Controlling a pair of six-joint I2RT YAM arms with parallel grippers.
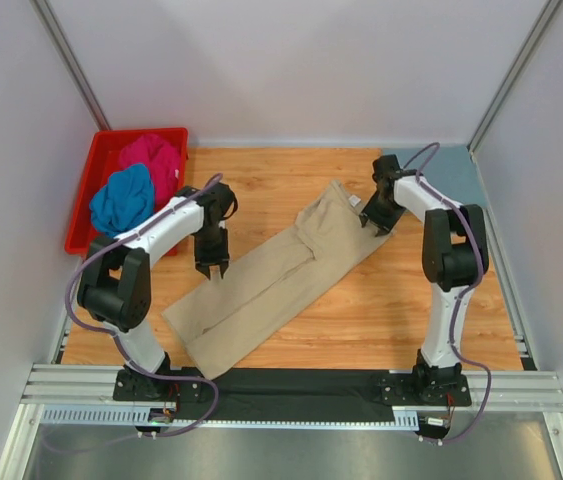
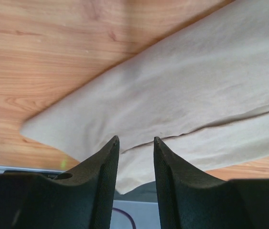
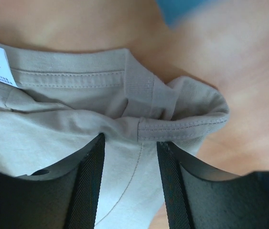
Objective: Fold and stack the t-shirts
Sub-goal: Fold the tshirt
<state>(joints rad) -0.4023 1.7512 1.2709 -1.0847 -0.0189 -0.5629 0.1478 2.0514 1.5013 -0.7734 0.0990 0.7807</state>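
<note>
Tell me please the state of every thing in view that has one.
beige t-shirt, folded lengthwise, flat on the table
blue t-shirt, crumpled in the red bin
magenta t-shirt, crumpled in the bin
grey-blue cloth, flat, far right corner
left gripper, open above beige t-shirt
right gripper, open at beige collar

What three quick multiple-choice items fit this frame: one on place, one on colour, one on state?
1. Where do the magenta shirt and blue shirt lie?
A) at the table's centre
B) in the red bin
C) under the right arm

2. The spread-out shirt on the table is:
A) beige
B) green
C) black

3. How does that shirt lie?
A) balled up
B) hanging from jaws
C) flat, folded into a long strip

Answers:
1. B, both sit bunched inside the bin at the far left.
2. A, its cloth is plain tan against the wood.
3. C, it lies flat and narrow, running diagonally between the two arms.
</note>
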